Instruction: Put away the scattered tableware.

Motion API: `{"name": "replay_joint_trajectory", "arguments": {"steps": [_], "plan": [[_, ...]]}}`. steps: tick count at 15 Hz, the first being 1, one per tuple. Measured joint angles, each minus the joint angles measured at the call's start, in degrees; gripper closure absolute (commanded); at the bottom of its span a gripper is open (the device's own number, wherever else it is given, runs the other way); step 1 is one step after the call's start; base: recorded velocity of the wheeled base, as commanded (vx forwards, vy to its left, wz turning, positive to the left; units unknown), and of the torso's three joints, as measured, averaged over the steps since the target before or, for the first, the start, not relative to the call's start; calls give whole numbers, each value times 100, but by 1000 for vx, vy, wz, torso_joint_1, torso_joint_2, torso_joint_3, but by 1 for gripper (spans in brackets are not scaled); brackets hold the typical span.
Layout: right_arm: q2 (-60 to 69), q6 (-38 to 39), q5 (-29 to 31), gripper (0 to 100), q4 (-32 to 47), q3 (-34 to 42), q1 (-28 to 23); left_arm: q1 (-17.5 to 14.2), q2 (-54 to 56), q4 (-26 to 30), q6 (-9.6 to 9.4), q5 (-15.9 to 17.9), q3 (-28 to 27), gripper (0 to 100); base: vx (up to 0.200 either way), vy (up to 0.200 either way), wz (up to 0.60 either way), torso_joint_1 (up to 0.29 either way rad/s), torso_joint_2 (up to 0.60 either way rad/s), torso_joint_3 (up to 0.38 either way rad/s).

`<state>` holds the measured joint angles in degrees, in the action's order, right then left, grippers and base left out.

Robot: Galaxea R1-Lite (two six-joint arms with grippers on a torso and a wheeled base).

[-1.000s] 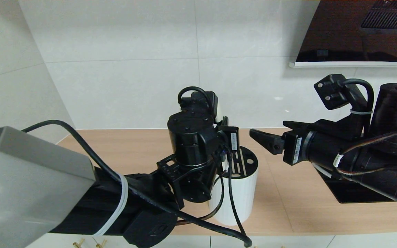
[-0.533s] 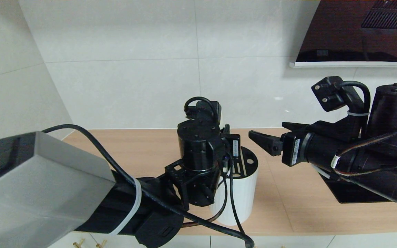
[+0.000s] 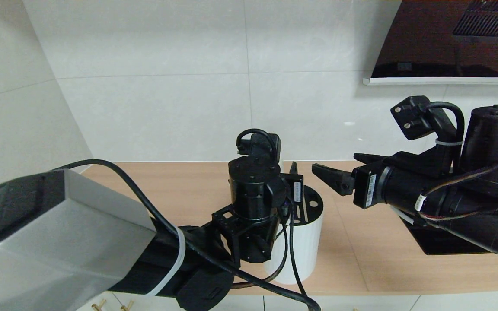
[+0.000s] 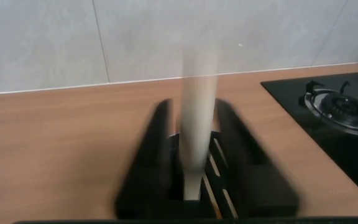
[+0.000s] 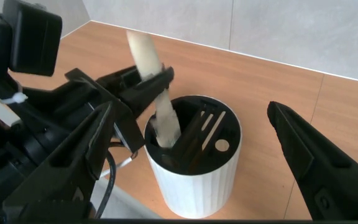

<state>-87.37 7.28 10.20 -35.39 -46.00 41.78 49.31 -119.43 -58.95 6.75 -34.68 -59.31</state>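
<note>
Dropping lower, your left pincer (image 5: 156, 87), opening around a cream utensil (image 5: 143, 53), maybe a spoon, has it entering the utensil holder (image 5: 194, 183), so release is under way; right pincer (image 3: 334, 163) released.

Kitchen, no question: a pale wooden worktop (image 3: 180, 185) runs along a white tiled wall (image 3: 154, 108), and a dark glass extractor hood (image 3: 448, 39) hangs at the upper right. Below it, a black glass hob (image 4: 316, 146) sits in the worktop, its gas burner (image 4: 342, 107) showing. A white cutlery holder (image 5: 197, 180) with a slotted black top stands nearby.
</note>
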Motion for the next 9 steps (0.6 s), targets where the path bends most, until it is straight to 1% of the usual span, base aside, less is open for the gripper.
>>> {"name": "replay_joint_trajectory", "arguments": {"steps": [9], "plan": [[2, 2, -2, 0, -5, 2, -5, 18, 94, -35, 0, 0, 13, 0, 0, 0, 0, 0, 0, 0]]}}
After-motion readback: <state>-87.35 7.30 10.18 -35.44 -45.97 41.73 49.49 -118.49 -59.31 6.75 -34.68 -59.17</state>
